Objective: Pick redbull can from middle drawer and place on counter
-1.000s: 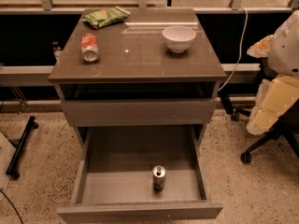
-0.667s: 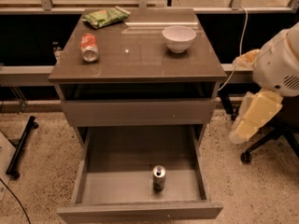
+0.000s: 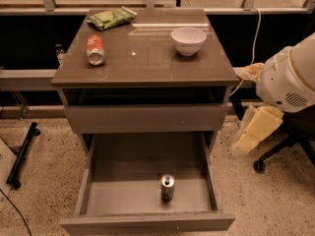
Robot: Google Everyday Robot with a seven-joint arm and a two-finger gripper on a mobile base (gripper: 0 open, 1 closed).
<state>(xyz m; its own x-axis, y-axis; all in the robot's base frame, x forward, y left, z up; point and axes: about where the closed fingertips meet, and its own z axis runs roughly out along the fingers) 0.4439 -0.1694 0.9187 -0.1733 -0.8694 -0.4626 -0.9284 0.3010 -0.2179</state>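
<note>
My pincer hangs low at the right, over the speckled floor. Just right of it and slightly lower stands a chair foot on its wheel. Left of it, about level, is a shallow drawer front. Up and left of it sits a white bowl. Farther left a red soda can lies on its side, with a green snack bag beyond. A white cable drops above it. Far to the left lies a black stand leg.
</note>
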